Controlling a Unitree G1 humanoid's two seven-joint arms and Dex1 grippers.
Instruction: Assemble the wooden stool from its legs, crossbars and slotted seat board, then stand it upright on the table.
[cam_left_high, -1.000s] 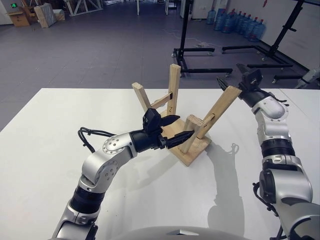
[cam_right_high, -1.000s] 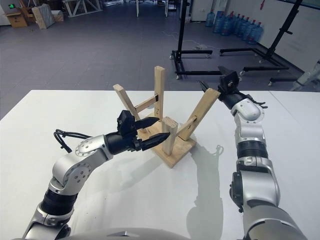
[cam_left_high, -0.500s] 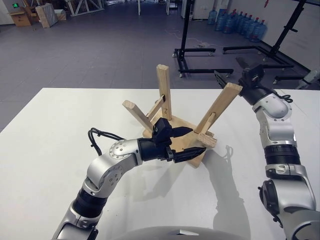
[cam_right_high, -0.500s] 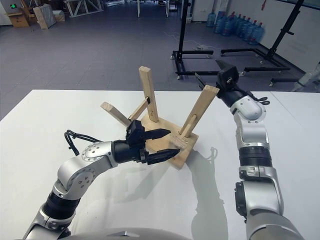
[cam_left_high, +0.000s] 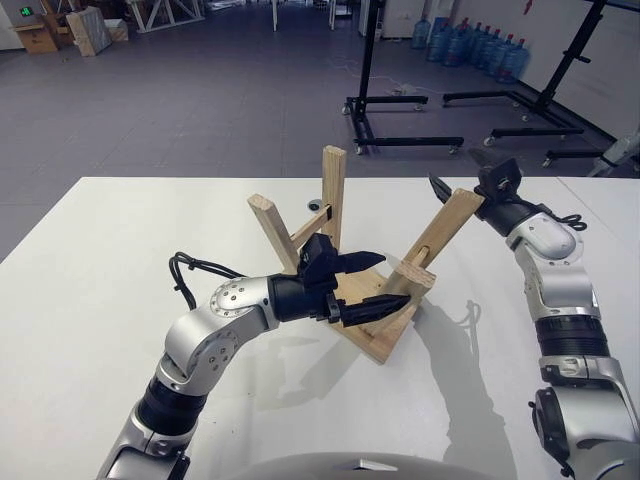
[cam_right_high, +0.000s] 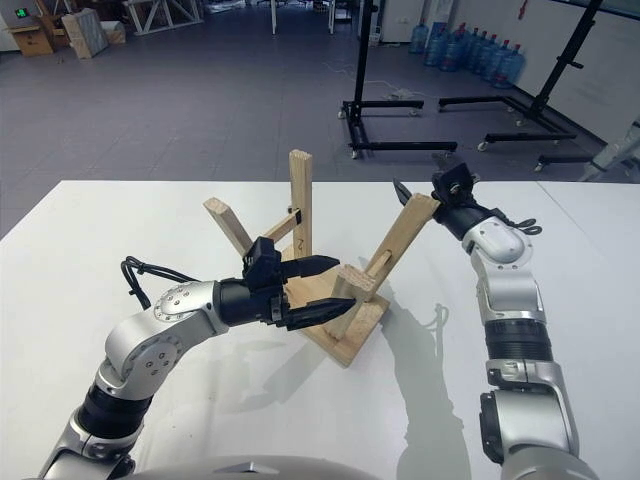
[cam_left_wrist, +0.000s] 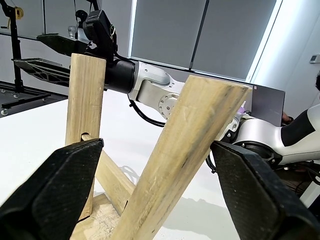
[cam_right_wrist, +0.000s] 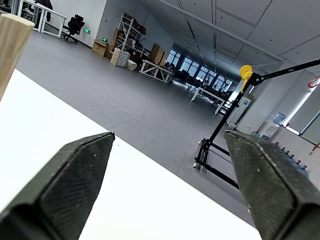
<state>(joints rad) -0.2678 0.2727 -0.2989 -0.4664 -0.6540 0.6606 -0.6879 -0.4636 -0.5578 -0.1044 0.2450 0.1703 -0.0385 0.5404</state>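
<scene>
Table (cam_left_high: 90, 300): one stool (cam_left_high: 378, 336), four legs (cam_left_high: 333, 190); left gripper (cam_left_high: 393, 279), right gripper (cam_left_high: 455, 172)

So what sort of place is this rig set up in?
Probably a big workshop or warehouse-style lab: an open grey floor, black wheeled stands, water jugs by the far wall, and crates in the back. The work sits on a white table.

Little writing could be read in any view.
A small green lit sign (cam_left_high: 25, 10) hung far off at the left of the hall, its marks too small to make out. The pale wood of the stool (cam_left_high: 385, 338) on the counter bore a handwritten "2" on one leg.
</scene>
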